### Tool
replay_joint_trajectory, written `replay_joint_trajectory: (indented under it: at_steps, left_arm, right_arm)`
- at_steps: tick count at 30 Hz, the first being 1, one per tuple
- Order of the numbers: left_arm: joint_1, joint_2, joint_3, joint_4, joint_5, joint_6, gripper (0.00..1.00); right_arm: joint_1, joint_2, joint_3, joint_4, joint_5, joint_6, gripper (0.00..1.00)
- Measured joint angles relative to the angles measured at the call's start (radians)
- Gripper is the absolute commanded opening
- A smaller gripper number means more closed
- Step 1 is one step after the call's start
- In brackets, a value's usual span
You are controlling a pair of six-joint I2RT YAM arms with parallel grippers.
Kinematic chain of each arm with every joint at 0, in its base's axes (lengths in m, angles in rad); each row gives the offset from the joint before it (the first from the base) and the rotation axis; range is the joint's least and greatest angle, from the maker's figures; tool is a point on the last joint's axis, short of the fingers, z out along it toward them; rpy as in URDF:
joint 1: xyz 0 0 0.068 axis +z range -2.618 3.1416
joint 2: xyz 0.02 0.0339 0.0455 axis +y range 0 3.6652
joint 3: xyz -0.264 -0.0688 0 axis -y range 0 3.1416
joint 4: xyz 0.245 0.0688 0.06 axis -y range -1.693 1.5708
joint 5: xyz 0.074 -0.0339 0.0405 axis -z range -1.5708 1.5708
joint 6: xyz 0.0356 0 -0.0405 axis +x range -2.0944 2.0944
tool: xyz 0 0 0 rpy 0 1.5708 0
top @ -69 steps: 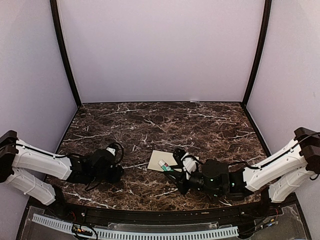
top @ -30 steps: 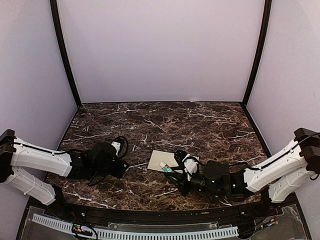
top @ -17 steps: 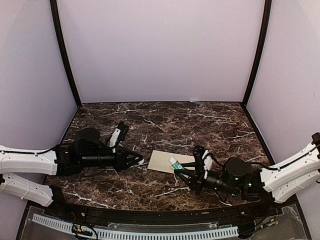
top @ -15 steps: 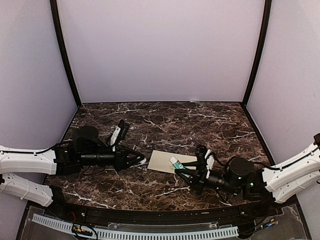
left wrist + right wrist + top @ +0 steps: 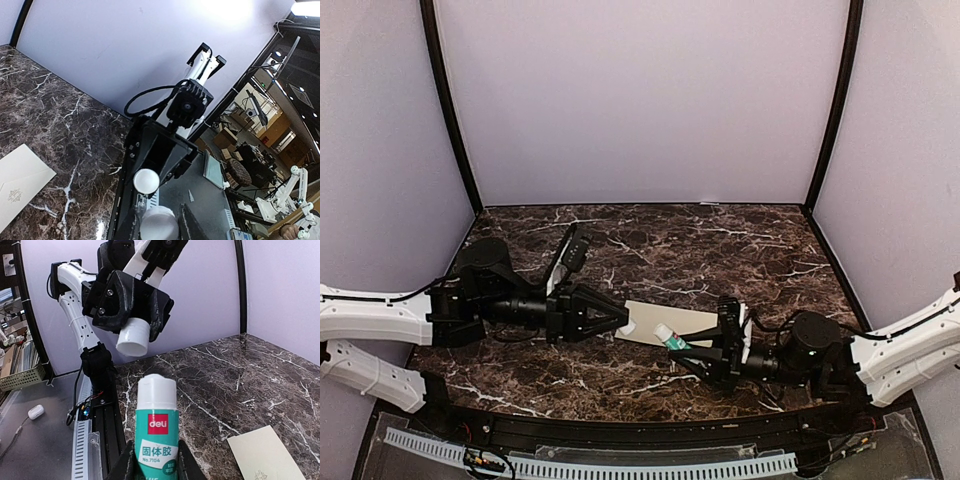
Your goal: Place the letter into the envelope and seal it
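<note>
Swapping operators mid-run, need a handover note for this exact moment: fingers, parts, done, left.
Left fingers: shut on the cap, held above the table.
Right fingers: shut on the glue stick, uncapped, tip facing the cap.
Envelope: flat on the table between the arms.
Letter: not in view; cannot tell if it is inside.
Done: glue stick uncapped.
Left: confirm the letter is in, glue the flap, press it shut.

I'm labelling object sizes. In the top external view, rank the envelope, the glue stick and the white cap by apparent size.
1. envelope, clearly largest
2. glue stick
3. white cap, smallest, just a small white spot
</note>
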Motion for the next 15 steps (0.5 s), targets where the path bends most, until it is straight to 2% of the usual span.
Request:
replay_joint_trajectory:
  at_steps: [15]
  left_arm:
    - [-0.037,0.106,0.032,0.049,-0.005,-0.010,0.18]
  right_arm:
    - [0.000,0.063,0.032,0.000,-0.040,-0.002,0.00]
